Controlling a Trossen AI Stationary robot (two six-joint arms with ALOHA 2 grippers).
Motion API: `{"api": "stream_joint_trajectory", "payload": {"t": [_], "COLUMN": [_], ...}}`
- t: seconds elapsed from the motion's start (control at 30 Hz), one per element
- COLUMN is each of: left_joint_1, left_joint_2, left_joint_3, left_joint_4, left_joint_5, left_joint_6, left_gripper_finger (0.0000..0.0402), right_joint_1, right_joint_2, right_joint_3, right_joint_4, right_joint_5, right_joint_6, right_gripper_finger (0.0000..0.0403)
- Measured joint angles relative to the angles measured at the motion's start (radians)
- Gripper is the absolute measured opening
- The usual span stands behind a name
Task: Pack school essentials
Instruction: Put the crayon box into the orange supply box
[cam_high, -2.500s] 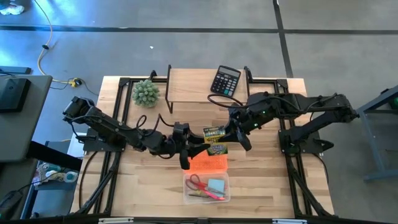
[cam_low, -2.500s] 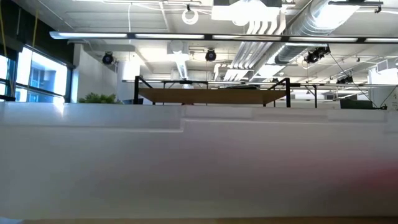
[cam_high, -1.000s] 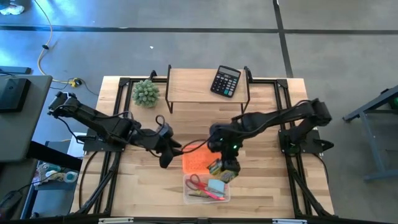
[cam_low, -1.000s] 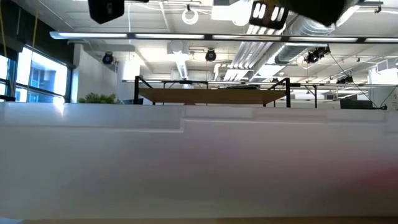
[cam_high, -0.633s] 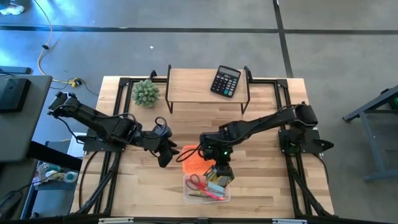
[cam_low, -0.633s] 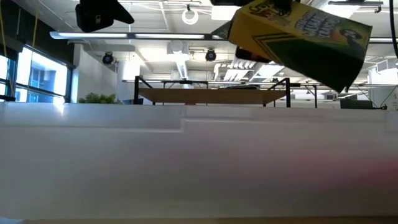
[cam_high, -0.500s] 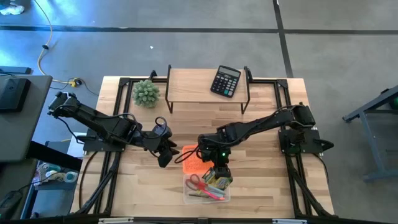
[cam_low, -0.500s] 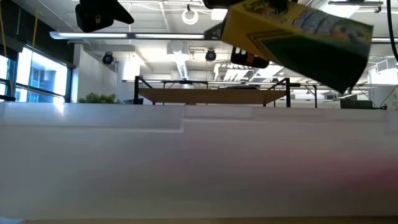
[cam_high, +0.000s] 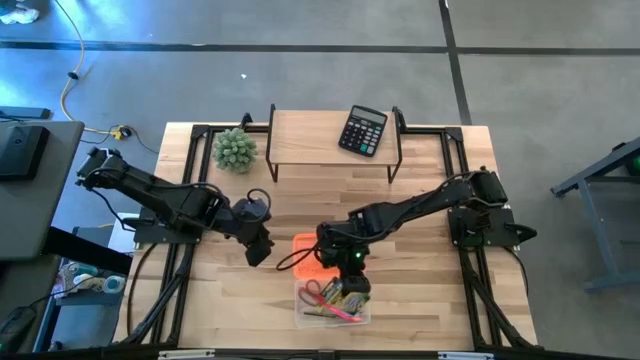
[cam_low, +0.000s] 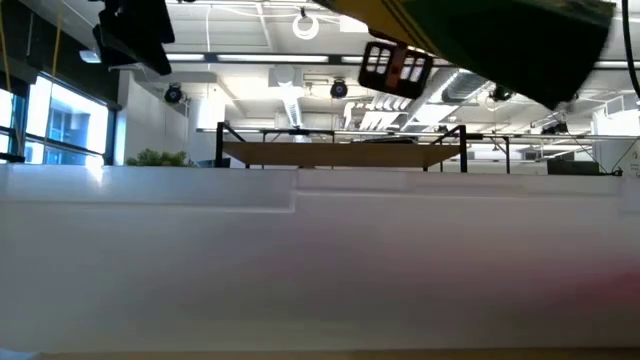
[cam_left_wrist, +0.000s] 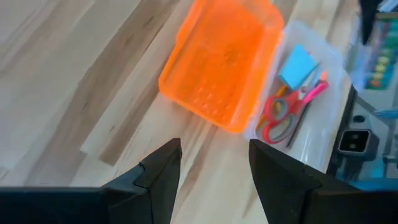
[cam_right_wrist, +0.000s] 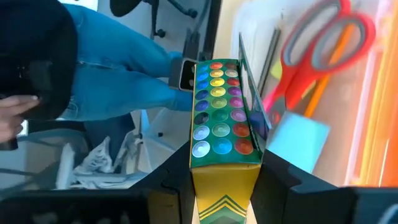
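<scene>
Crayon box (cam_right_wrist: 224, 134): glossy green-yellow cardboard, clamped in right gripper (cam_right_wrist: 221, 180) over clear plastic bin (cam_high: 303, 308).
Bin: red-handled scissors (cam_left_wrist: 286, 112), light-blue square note pad (cam_left_wrist: 296, 65) inside.
Orange lid (cam_left_wrist: 219, 62): dimpled, touching bin.
Left gripper (cam_left_wrist: 211, 165): fingers apart, empty, above bare wood.

Open-plan lab or workshop, exposed ceiling ducts (cam_low: 560, 40), concrete floor (cam_high: 300, 80), wooden workbench (cam_high: 420, 290)

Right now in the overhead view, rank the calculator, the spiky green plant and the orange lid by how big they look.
1. Calculator and plant: about alike, too close to rank.
2. Orange lid: smallest as seen, though the right arm hides part of it.
</scene>
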Motion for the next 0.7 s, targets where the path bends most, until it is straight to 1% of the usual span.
{"api": "stream_joint_trajectory", "payload": {"t": [0.1,0.33,0.5,0.7], "left_joint_1": [0.005,0.005,0.006,0.006], "left_joint_2": [0.0,0.0,0.0,0.0], "left_joint_3": [0.0,0.0,0.0,0.0], "left_joint_4": [-0.028,-0.022,-0.021,-0.018], "left_joint_5": [0.003,0.004,0.0,-0.002], "left_joint_6": [-0.017,-0.019,-0.019,-0.032], "left_gripper_finger": [0.0179,0.0179,0.0179,0.0179], "right_joint_1": [0.002,0.008,0.017,0.026], "right_joint_2": [0.008,0.038,0.052,0.056], "right_joint_3": [0.001,0.001,0.001,0.001], "right_joint_4": [0.029,0.031,0.037,0.08], "right_joint_5": [0.003,0.006,-0.051,-0.06], "right_joint_6": [-0.053,-0.183,-0.26,-0.335], "right_gripper_finger": [0.0108,0.0108,0.0108,0.0108]}}
